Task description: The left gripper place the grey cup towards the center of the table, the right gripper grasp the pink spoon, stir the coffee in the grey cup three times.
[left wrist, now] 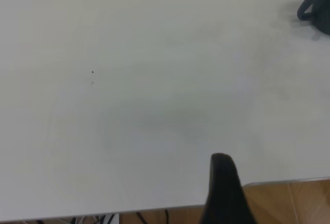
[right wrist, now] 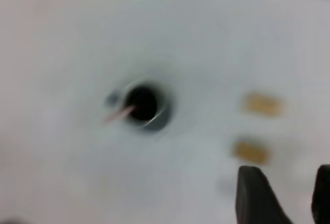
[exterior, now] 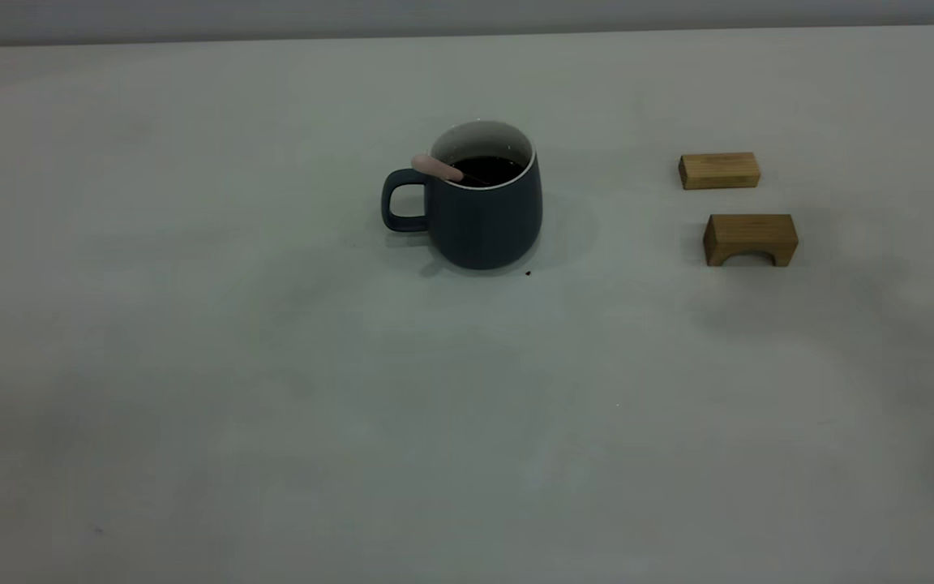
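The grey cup (exterior: 483, 215) stands upright near the middle of the table (exterior: 272, 365), its handle turned towards the left side. Dark coffee (exterior: 487, 170) fills it. The pink spoon (exterior: 437, 167) leans in the cup, with its pink handle resting on the rim above the cup's handle. Neither arm appears in the exterior view. My right gripper (right wrist: 291, 182) is half open, closing and empty, high above the table, off to one side of the cup (right wrist: 144, 105) and spoon (right wrist: 119, 114). My left gripper (left wrist: 224, 182) is over the table's edge, far from the cup (left wrist: 317, 10).
Two tan wooden blocks lie to the right of the cup, a flat one (exterior: 719, 170) and an arched one (exterior: 751, 239). A tiny dark speck (exterior: 528, 273) sits by the cup's base. A wooden floor (left wrist: 289, 201) shows past the table edge.
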